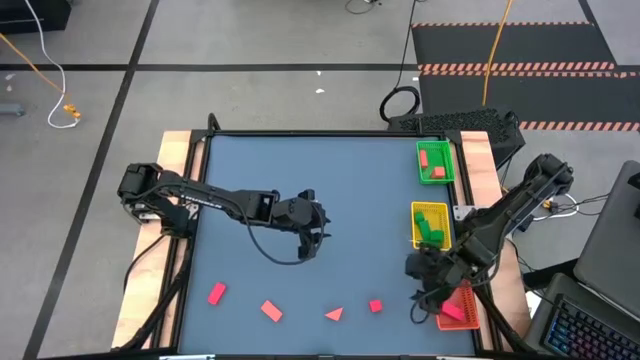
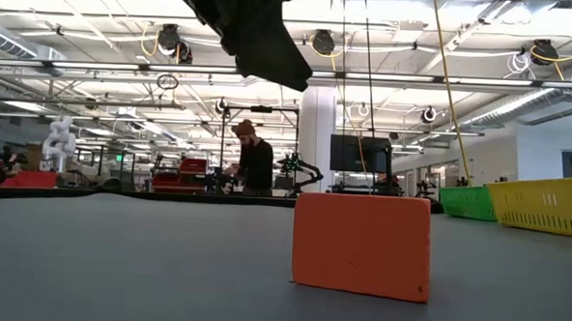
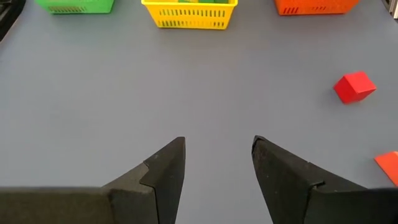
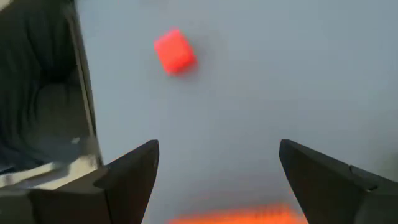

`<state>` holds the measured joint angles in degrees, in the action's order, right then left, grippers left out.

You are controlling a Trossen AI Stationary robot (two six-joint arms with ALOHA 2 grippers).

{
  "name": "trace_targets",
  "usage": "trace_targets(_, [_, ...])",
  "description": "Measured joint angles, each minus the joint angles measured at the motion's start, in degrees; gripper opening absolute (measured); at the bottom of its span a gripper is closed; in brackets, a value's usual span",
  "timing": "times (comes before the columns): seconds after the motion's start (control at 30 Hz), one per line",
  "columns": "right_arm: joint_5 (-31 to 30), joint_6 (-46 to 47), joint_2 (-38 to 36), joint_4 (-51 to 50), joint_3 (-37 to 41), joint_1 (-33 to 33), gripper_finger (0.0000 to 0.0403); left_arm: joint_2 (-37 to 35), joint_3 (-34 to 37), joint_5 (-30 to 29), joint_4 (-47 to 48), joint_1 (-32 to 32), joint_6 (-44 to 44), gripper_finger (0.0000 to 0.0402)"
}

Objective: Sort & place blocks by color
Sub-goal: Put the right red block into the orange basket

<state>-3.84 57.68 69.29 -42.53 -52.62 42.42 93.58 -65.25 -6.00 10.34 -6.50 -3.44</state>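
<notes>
**Four red blocks on the near table, both grippers empty**

While four red blocks lie loose in a row along the near edge of the table, the rest sit in the trays at the right side. From left to right in the high view they are a red cuboid, a second red cuboid, a red triangle and a small red cube, each apart from its neighbours. In the low view one orange-red cuboid stands on edge close to the camera.

The green tray at the far right holds red pieces, with some green beside them. The yellow tray just nearer holds green pieces. The red tray, nearest of the three, holds a pink-red piece.

The right gripper hangs just beside the red tray, between it and the cube; its fingers stand wide apart with nothing between them, and the right wrist view shows the cube on the bare table ahead of it.

The left gripper hovers over the middle of the table, well apart from every block. Its fingers are parted and hold nothing.

A person stands in the room beyond the table.
</notes>
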Motion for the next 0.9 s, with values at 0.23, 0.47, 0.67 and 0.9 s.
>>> trace_targets(0.23, [-2.23, -17.35, 7.76, 10.53, -0.02, -3.18, 0.0325, 0.0, 0.0, -0.02, -0.34, -0.31, -1.06, 0.0189])
trace_targets(0.47, [2.3, -23.74, 16.35, 16.99, -0.02, -4.14, 0.0325, 0.0, 0.0, -0.01, -0.16, -2.62, -4.45, 0.0189])
trace_targets(0.67, [-0.6, -27.27, 18.75, 24.59, -0.02, -3.98, 0.0325, 0.0, 0.0, 0.0, -1.98, -4.69, -5.97, 0.0189])
trace_targets(0.9, [-2.13, -29.02, 22.28, 29.58, -0.02, -3.14, 0.0325, 0.0, 0.0, -0.13, -1.64, -7.0, -8.6, 0.0189])
